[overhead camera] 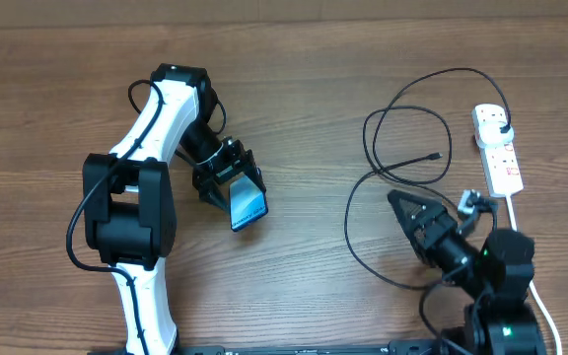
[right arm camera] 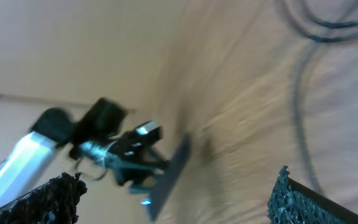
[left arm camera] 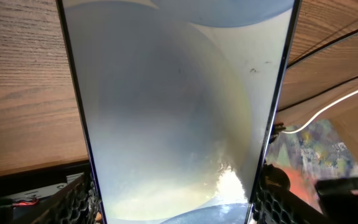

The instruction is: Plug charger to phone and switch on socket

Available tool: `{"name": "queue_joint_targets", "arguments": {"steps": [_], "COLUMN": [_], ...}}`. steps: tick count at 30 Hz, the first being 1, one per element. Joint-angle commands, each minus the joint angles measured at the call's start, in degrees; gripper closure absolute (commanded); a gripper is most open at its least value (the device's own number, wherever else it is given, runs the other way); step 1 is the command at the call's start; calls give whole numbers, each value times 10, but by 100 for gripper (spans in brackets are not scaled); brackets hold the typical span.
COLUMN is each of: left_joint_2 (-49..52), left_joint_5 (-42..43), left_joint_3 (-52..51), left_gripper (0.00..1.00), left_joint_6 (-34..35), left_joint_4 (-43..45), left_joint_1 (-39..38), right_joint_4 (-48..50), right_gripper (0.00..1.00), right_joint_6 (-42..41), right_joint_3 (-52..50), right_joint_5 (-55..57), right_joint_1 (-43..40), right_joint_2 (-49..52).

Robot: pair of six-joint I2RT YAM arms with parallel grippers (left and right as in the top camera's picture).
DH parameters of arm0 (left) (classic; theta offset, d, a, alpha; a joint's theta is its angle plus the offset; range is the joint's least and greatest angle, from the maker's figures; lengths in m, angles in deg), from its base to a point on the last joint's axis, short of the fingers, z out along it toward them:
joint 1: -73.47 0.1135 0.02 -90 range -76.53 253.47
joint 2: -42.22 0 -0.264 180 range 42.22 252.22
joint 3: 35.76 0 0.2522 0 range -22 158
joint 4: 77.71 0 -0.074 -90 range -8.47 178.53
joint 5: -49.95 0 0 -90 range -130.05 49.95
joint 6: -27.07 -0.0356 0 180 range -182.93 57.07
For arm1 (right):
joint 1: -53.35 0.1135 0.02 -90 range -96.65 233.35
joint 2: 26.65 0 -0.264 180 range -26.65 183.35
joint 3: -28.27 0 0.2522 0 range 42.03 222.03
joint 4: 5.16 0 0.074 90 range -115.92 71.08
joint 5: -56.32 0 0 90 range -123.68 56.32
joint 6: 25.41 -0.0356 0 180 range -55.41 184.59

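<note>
The left gripper [overhead camera: 231, 185] was on the left side of the wooden table [overhead camera: 304, 89]. Its fingers [left arm camera: 78, 198] were closed on the phone [overhead camera: 248, 204], one on each long edge. The phone was tilted, with its blue screen facing up and to the right. In the left wrist view the phone [left arm camera: 179, 112] filled the middle of the picture.

The right gripper [overhead camera: 408, 203] was on the right side, near the front, and it pointed to the far left. Its fingers [right arm camera: 48, 199] were wide apart and held nothing. That wrist view was blurry.

The charger [overhead camera: 388, 113] lay in big black loops on the table, just beyond the right gripper. Its small tip [overhead camera: 436, 156] lay on the wood, well apart from the phone. Its black plug [overhead camera: 501, 123] sat at the far end of the socket [overhead camera: 501, 163]. The socket lay at the right edge of the table.
</note>
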State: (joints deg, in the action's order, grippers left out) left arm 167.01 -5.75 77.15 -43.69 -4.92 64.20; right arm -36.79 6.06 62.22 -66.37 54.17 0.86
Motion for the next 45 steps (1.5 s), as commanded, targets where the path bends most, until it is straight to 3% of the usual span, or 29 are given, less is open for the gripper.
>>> {"name": "queue_joint_targets", "arguments": {"steps": [1, 9, 13, 15, 19, 20, 24, 30, 35, 40, 45], "left_joint_2": [1, 1, 1, 1, 1, 1, 0, -34, -140, -272, -389], "left_joint_5": [31, 33, 18, -23, -87, -91, -92, -92, -102, -170, -261], "left_joint_3": [15, 15, 15, 15, 15, 15, 18, 50, 66, 66, 66], "left_gripper": [53, 52, 49, 41, 16, 15, 15, 19, 19, 19, 20], "left_joint_6": [-13, -12, -13, -12, -10, -11, -21, -46, -64, -64, -39], "left_joint_4": [-1, 18, 33, 51, 67, 68, 69, 68, 81, 89, 86], "left_joint_1": [-1, -1, -1, -1, -1, -1, -1, -1, -3, -13, -33], "right_joint_4": [36, 130, 151, 137, 105, 104, 107, 134, 135, 111, 61], "right_gripper": [0, 0, 0, 0, 0, 0, 1, 0, 0, 0, 0], "right_joint_6": [-54, -63, -40, -40, -40, -40, -24, 125, 158, 158, 157], "right_joint_3": [16, 15, 15, 15, 15, 15, 16, 16, 16, 15, 15], "right_joint_5": [-57, -40, 39, 88, 155, 158, 182, 204, 297, 436, 444], "right_joint_1": [4, 89, 165, 189, 208, 207, 193, 166, 132, 113, 113], "right_joint_2": [47, 157, 201, 217, 246, 251, 256, 255, 256, 258, 275]}}
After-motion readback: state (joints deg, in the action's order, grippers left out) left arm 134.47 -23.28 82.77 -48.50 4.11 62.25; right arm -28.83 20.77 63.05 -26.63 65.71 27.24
